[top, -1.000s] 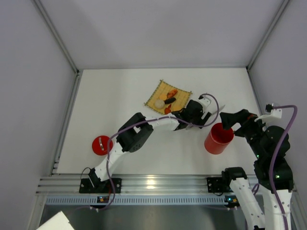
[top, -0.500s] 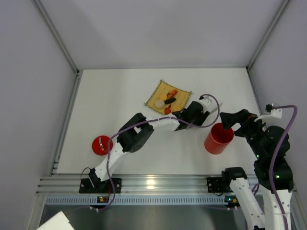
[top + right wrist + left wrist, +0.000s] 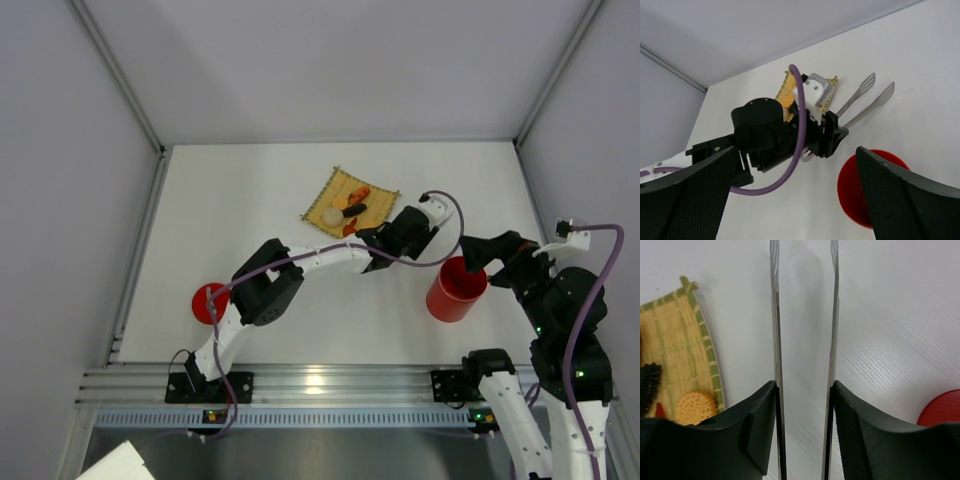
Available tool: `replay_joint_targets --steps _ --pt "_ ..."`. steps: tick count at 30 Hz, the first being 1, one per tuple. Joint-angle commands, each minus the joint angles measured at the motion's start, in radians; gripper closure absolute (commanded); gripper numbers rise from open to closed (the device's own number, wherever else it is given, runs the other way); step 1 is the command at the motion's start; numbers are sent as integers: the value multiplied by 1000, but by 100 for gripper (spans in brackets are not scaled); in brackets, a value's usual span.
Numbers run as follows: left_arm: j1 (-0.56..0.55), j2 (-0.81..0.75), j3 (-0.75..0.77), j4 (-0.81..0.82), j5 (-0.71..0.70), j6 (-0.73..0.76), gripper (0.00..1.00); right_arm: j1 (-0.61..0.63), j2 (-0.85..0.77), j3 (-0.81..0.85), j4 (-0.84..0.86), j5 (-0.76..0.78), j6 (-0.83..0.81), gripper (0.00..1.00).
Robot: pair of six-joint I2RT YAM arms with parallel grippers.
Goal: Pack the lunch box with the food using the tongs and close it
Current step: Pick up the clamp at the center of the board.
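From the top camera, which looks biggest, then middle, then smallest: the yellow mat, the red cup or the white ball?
Biggest: yellow mat.
Middle: red cup, only a bit smaller.
Smallest: white ball.

You see smooth, shiny metal tongs [image 3: 775, 340] against the matt black plastic of the left end effector [image 3: 804, 390]. The mat [image 3: 680, 350] is woven, straw-like strips, the surface [image 3: 890, 315] matt white with fine ribbing, the lunch box [image 3: 455, 292] smooth red plastic.
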Motion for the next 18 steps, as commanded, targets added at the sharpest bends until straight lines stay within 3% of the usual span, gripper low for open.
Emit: replay_joint_targets --steps 1,11,18 --pt "4 -130 -1 -6 -42 -13 48 -13 -14 38 -22 9 1 1" --pt "4 -274 -26 -129 -108 -44 49 -12 -25 39 -33 26 3 0" --pt "6 -435 -72 -295 -252 -99 48 -12 -38 10 -24 32 7 0"
